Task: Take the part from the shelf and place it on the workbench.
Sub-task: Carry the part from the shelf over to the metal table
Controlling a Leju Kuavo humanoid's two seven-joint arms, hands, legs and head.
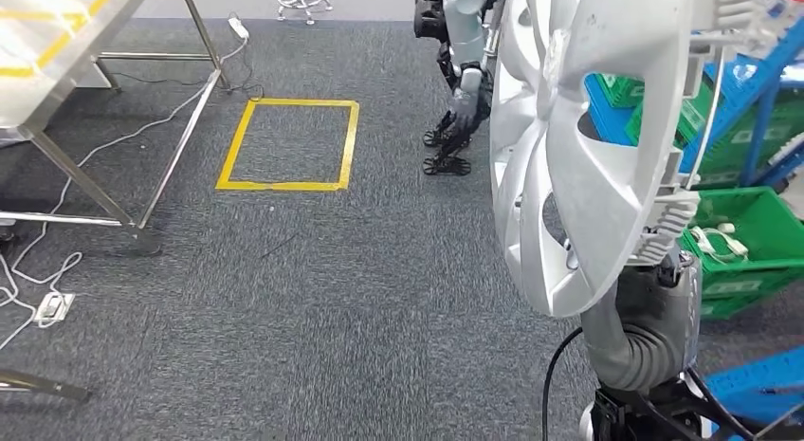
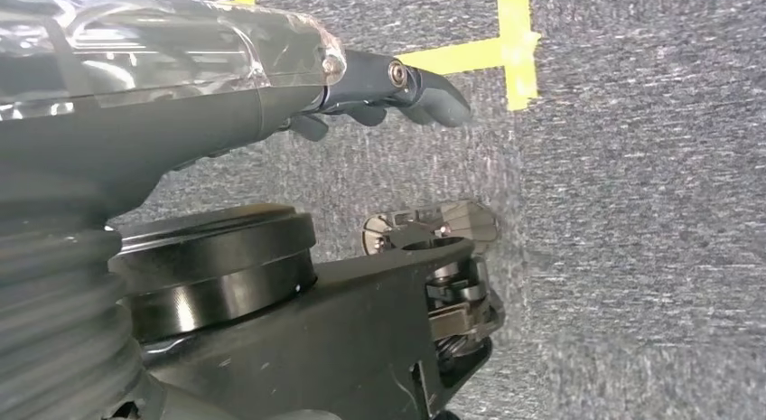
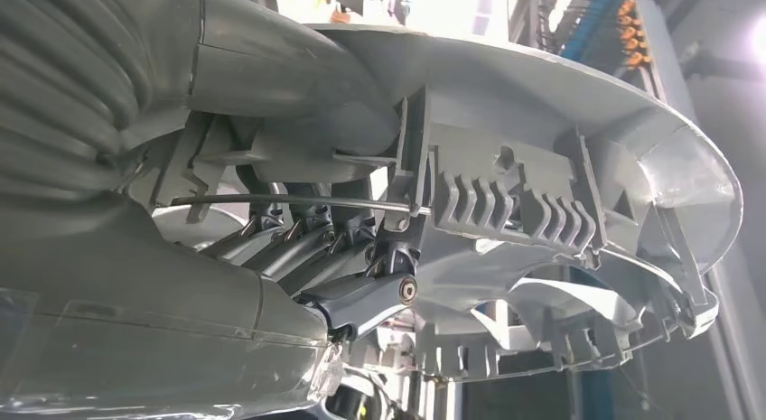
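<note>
Head view. Item: silver wheel cover [image 1: 578, 147], the task's part, carried on edge and upright at the robot's right side, its spoked face turned towards the yellow taped rectangle [image 1: 289, 145] on the carpet. Right hand [image 1: 664, 270] grips it at the lower rim, ribbed wrist cover directly beneath; an edge-on carry likely keeps the wide disc clear of the body. Behind the cover: blue shelf [image 1: 758, 100] with green bins [image 1: 744, 237], so the part is off the shelf and not yet set down. Well to the far side of the cover, across the rectangle: steel workbench [image 1: 57, 62], the presumed destination. Another robot [image 1: 465, 71] stands just beyond the cover.

Left wrist view. Left hand [image 2: 379, 90] holds nothing, fingers extended together and hanging over grey carpet, a corner of the yellow tape just beyond the fingertips. Probably idle because one hand suffices.

Right wrist view. Fingers [image 3: 361, 298] hooked inside the cover's back, thumb pressed against the ribbed clip mount; the wire retaining ring [image 3: 298, 200] runs past the grip.
</note>
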